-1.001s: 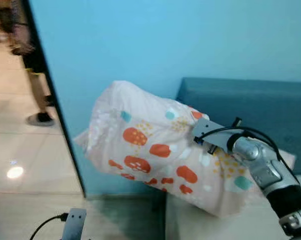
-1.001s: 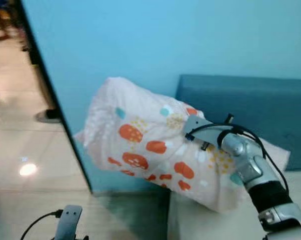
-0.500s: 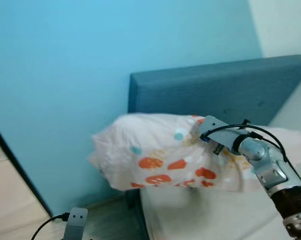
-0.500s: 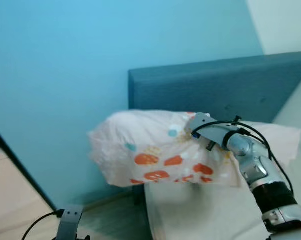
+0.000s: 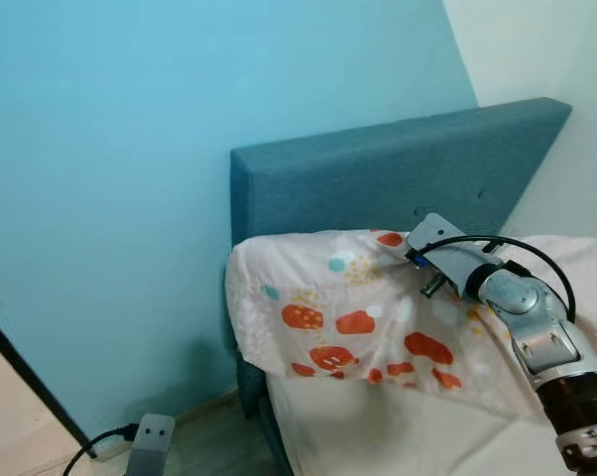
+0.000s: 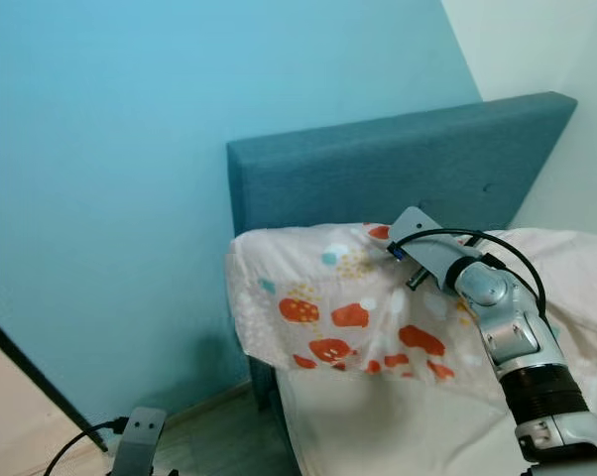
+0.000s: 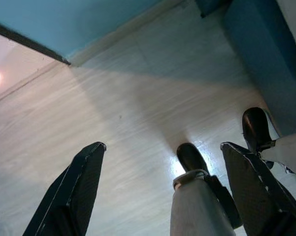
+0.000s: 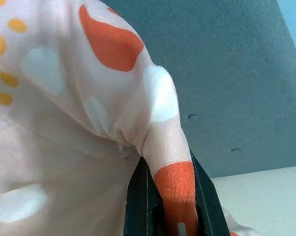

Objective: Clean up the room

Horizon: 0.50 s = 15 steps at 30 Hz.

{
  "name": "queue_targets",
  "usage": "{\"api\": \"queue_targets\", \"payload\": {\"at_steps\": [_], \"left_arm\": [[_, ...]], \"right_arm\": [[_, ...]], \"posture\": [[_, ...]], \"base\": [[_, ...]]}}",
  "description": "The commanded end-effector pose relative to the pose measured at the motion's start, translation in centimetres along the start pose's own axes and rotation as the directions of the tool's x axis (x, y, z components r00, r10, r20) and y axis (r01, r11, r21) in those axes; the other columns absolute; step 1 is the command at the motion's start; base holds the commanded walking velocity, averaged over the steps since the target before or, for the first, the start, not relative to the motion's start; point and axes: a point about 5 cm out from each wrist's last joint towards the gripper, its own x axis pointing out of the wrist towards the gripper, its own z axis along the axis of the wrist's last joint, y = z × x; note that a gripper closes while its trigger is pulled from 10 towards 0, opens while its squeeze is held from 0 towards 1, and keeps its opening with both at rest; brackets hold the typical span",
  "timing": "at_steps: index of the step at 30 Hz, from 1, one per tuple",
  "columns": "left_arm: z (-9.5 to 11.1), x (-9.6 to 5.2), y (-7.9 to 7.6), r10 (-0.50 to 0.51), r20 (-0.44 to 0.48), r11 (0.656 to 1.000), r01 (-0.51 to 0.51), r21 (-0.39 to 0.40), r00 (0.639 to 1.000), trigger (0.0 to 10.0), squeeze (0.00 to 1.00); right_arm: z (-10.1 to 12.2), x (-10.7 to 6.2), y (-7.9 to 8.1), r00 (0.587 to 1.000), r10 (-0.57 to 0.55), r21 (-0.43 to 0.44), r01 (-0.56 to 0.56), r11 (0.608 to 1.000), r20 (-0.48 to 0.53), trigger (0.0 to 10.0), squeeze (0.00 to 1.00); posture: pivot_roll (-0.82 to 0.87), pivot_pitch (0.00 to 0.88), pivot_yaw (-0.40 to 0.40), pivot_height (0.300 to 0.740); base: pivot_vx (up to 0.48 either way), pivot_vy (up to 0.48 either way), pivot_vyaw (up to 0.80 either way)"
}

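Right gripper [image 8: 170,216], jaws pinched on a fold of the patterned pillow [image 5: 358,327], which lies at the head of the bed [image 5: 398,436] against the blue headboard [image 5: 378,188], overhanging the edge. Premature release risks it sliding to the floor [image 7: 113,137]. Left gripper [image 7: 162,196] hangs with jaws apart.

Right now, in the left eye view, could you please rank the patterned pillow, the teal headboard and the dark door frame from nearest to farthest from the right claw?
1. Pale fabric pillow with orange mushroom print: pinched in the right claw, lying on the bed.
2. Teal upholstered headboard: just behind the pillow, against the wall.
3. Dark door frame: farthest, at the robot's far left.
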Motion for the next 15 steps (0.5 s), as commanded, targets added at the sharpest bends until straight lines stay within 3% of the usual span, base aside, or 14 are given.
{"api": "queue_targets", "payload": {"at_steps": [1,2,4,5,6,8,11,13,14,15], "left_arm": [[-0.4,-0.1,-0.1,-0.006,-0.014,1.0,0.006,0.012,1.0,10.0,0.0],[-0.4,-0.1,-0.1,-0.006,-0.014,1.0,0.006,0.012,1.0,10.0,0.0],[-0.5,-0.1,-0.2,-0.007,-0.017,1.0,0.007,0.013,1.0,10.0,0.0],[-0.5,-0.1,-0.2,-0.007,-0.017,1.0,0.007,0.013,1.0,10.0,0.0],[-0.5,-0.1,-0.2,-0.007,-0.017,1.0,0.008,0.014,1.0,10.0,0.0],[-0.5,-0.1,-0.2,-0.007,-0.017,1.0,0.008,0.014,1.0,10.0,0.0],[-0.6,-0.1,-0.1,-0.007,-0.017,1.0,0.008,0.019,1.0,10.0,0.0],[-0.6,-0.1,-0.1,-0.007,-0.017,1.0,0.008,0.019,1.0,10.0,0.0],[-0.7,-0.2,0.0,-0.006,-0.019,1.0,0.006,0.022,1.0,10.0,0.0],[-0.7,-0.2,0.0,-0.006,-0.019,1.0,0.006,0.022,1.0,10.0,0.0]], "right_arm": [[1.0,-0.3,-0.9,0.998,-0.034,-0.095,0.038,0.995,0.052,10.0,0.0],[1.0,-0.3,-0.9,0.998,-0.034,-0.095,0.038,0.995,0.052,10.0,0.0],[0.1,-0.2,0.2,0.999,0.025,-0.255,-0.019,0.967,0.023,10.0,0.0],[0.1,-0.2,0.2,0.999,0.025,-0.255,-0.019,0.967,0.023,10.0,0.0],[-0.4,-0.2,0.6,0.999,0.054,-0.321,-0.049,0.946,0.007,10.0,0.0],[-0.4,-0.2,0.6,0.999,0.054,-0.321,-0.049,0.946,0.007,10.0,0.0],[-1.9,0.6,1.0,0.995,0.091,-0.485,-0.095,0.869,-0.032,10.0,0.0],[-1.9,0.6,1.0,0.995,0.091,-0.485,-0.095,0.869,-0.032,10.0,0.0],[-2.0,1.1,0.8,0.996,0.084,-0.537,-0.086,0.839,-0.029,10.0,0.0],[-2.0,1.1,0.8,0.996,0.084,-0.537,-0.086,0.839,-0.029,10.0,0.0]], "posture": [[-0.04,0.0,-0.07,0.74],[-0.04,0.0,-0.07,0.74],[-0.04,0.0,-0.069,0.74],[-0.04,0.0,-0.069,0.74],[-0.04,0.0,-0.068,0.74],[-0.04,0.0,-0.068,0.74],[-0.04,0.0,-0.071,0.74],[-0.04,0.0,-0.071,0.74],[-0.03,0.002,-0.073,0.74],[-0.03,0.002,-0.073,0.74]], "base": [[0.0,0.0,0.0],[0.0,0.0,0.0],[0.0,0.0,0.0],[0.0,0.0,0.0],[0.0,0.0,0.0],[0.0,0.0,0.0],[0.0,0.0,0.0],[0.0,0.0,0.0],[0.0,0.0,0.0],[0.0,0.0,0.0]]}}
